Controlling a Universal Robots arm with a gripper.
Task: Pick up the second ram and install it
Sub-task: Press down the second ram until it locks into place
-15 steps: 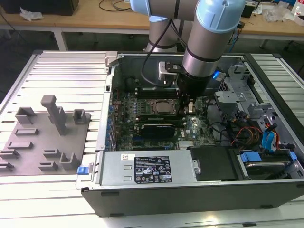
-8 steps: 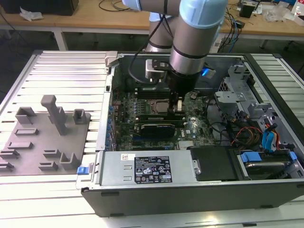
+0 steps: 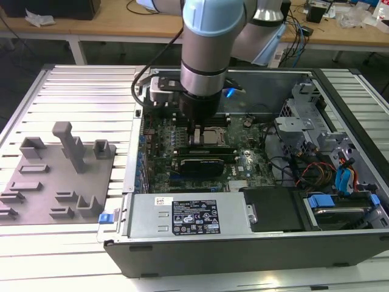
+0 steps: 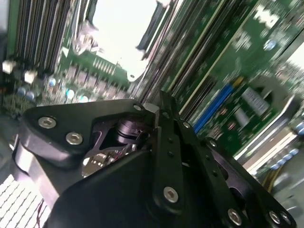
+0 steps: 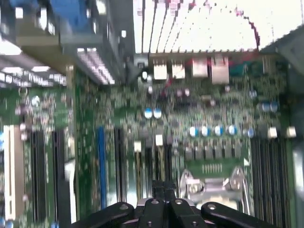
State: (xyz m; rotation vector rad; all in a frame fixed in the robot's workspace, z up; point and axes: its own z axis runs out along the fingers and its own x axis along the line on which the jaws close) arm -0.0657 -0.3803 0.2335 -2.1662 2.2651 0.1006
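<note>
Gripper hangs low inside the open computer case, directly over the motherboard and just beside the CPU socket, on the exterior view's left of it. In both wrist views its two black fingers are pressed together with no gap between them, and no green board is visible between the tips, so the hand looks clenched on nothing. The second ram seems to be the long thin stick standing in the memory slots just beside the CPU socket, close under the fingertips; whether the tips touch it I cannot tell. A grey fixture plate lies well apart from the CPU socket, outside the case.
</note>
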